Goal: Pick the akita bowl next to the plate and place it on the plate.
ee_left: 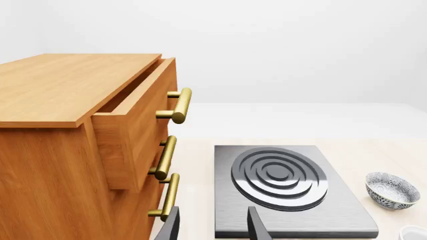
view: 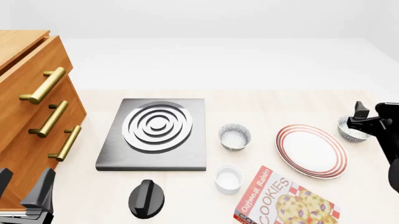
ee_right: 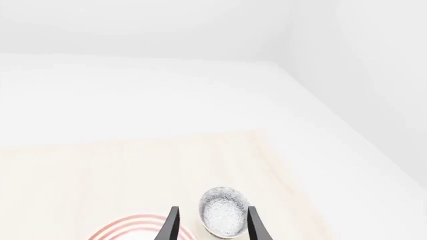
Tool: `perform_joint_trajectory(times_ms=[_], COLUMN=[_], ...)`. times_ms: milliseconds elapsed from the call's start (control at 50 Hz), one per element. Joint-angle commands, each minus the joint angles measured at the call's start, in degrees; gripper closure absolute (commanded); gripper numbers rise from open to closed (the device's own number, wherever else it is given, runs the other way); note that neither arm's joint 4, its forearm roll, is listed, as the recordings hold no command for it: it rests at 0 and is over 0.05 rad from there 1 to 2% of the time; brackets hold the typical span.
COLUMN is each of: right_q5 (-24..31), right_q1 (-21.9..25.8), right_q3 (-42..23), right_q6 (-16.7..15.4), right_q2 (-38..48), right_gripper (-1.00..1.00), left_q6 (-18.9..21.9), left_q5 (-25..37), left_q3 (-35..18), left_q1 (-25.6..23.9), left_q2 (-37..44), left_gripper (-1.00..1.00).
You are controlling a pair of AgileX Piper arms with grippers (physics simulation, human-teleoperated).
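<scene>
Surroundings: a second speckled bowl (view: 234,136) sits well to the left of the right gripper, between the hob (view: 154,133) and the plate; a white cup (view: 228,178), a cookie box (view: 287,200) and a black knob (view: 147,199) lie nearer the camera.
Obstacles: nothing stands between the right gripper and the bowl it faces.
Right gripper (view: 369,120): at the bench's right edge, fingers spread apart and holding nothing, poised above the bowl; contact is hard to judge.
Left gripper (view: 25,186): low beside the wooden drawer chest (view: 31,107), fingers apart, empty.
Bowl (view: 351,130): upright, mouth up, just under and ahead of the right gripper, close beside the plate's right rim.
Plate (view: 311,150): flat on the bench (view: 262,105), left of the right gripper.
Long axis: the bowl is round, none to tell.
</scene>
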Motion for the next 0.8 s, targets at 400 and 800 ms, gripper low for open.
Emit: perform_joint_trajectory(times_ms=[400, 800], right_q5=[0.8, 0.7], right_q1=[-2.2, -3.8], right_q3=[-3.9, -6.4], right_q6=[0.4, 1.2], right_q2=[4.3, 8.1], right_gripper=[-1.00, -1.00], left_q6=[0.0, 0.0], left_q5=[0.0, 0.0], left_q3=[0.0, 0.0], left_q1=[0.0, 0.0], left_q2=[0.0, 0.0], left_gripper=[-1.00, -1.00])
